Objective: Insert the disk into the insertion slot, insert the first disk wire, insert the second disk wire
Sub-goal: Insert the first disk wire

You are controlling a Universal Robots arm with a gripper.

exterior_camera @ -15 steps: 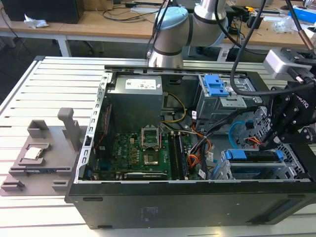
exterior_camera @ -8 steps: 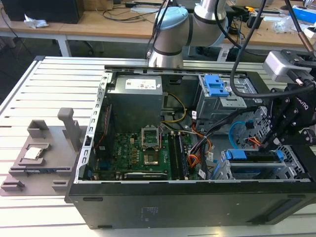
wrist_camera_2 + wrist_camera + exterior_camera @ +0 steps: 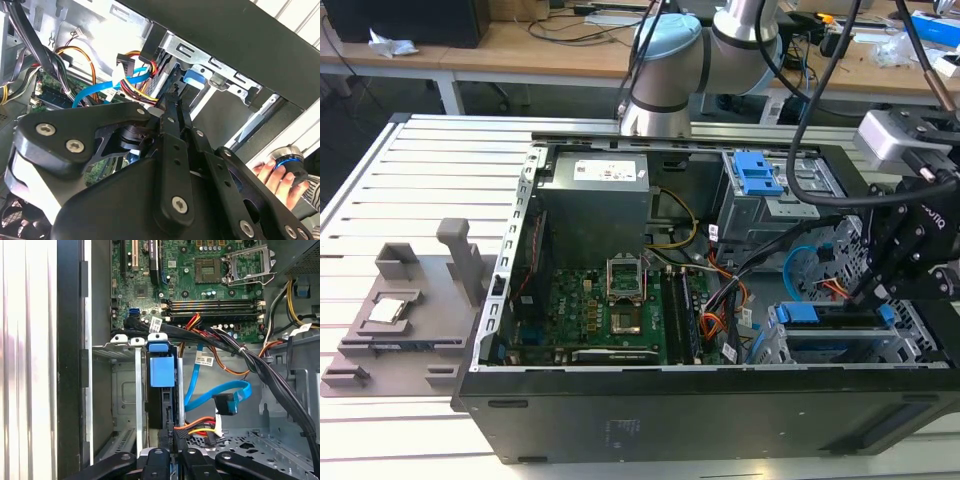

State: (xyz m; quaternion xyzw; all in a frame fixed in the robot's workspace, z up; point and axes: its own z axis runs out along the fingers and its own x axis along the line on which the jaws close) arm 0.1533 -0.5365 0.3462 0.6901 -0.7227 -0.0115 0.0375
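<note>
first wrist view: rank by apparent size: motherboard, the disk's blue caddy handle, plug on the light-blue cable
1. motherboard, by far the largest.
2. disk caddy handle.
3. dark plug on the light-blue cable.
Handle and plug look nearer the camera than the board, so this is apparent size only.

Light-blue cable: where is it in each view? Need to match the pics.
Exterior view: light-blue cable loops next to the disk's blue handle, toward the exterior view's right.
First wrist view: curls beside that handle, by the red-orange wires.
Second wrist view: passes the red-orange wires.
Shared landmark: the blue handle.
</note>
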